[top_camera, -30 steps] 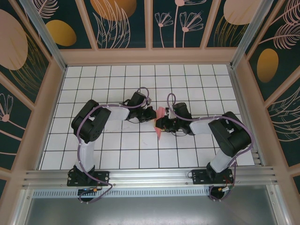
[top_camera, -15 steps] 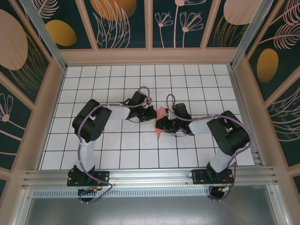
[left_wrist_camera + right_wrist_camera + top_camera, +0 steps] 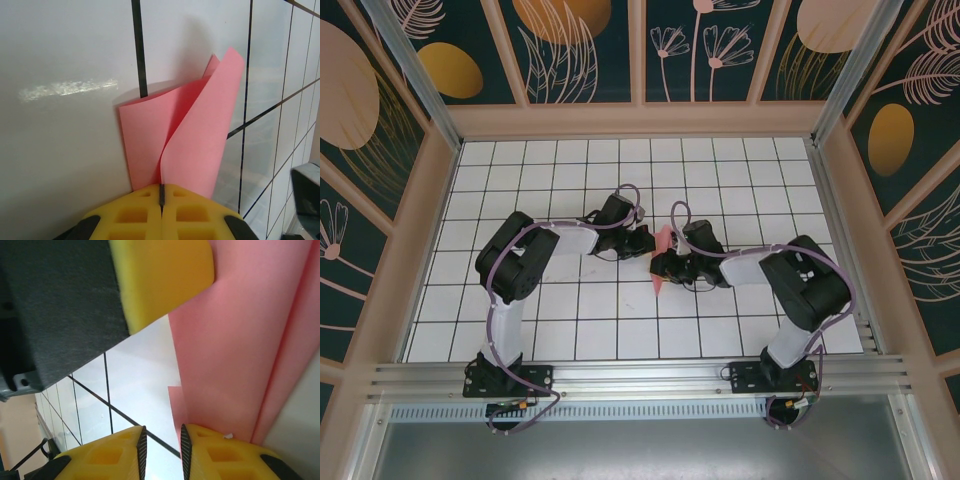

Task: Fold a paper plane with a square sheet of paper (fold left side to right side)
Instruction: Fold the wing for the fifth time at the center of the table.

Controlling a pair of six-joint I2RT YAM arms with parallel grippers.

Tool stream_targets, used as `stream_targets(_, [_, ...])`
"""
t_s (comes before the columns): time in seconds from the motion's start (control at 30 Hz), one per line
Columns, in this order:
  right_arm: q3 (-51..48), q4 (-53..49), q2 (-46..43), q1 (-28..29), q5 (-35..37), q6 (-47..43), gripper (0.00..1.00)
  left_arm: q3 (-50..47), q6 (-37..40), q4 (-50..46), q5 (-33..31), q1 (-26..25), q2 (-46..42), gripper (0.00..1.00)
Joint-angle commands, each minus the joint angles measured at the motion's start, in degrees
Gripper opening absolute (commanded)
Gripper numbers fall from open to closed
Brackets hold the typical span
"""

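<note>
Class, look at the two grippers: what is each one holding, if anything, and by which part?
The left gripper pinches the curled pink paper at one edge, two layers together. The right gripper is slightly open, gripping nothing.

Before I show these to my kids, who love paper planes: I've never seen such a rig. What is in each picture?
Two robot arms, the left arm and the right arm, are bolted at the near edge of a white tiled table. The wide picture looks down from above and behind them. The other two come from a camera on each wrist, so the yellow pads at the bottom are that arm's own claw. The left claw is shut on a curled sheet of pink paper. The right claw sits beside the paper, fingers slightly apart.
</note>
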Motion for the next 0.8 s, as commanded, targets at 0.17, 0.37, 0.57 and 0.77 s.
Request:
stream_targets(0.17, [-3.01, -4.49, -10.68, 0.63, 2.58, 0.02, 0.32, -0.63, 1.67, -0.04, -7.55, 0.49, 4.2, 0.08])
stream_targets(0.37, [-10.66, 6.49, -11.56, 2.41, -1.57, 6.89, 0.31, -0.65, 1.76, -0.13, -7.72, 0.53, 4.15, 0.08])
stream_targets(0.57, [-11.5, 8.19, -12.04, 3.6, -1.0, 7.85, 0.31, -0.63, 1.84, -0.32, -7.81, 0.48, 4.05, 0.08])
stream_targets(0.77, [-9.65, 2.88, -14.67, 3.43, 1.38, 5.27, 0.31, -0.63, 1.83, -0.48, -7.79, 0.49, 3.97, 0.08])
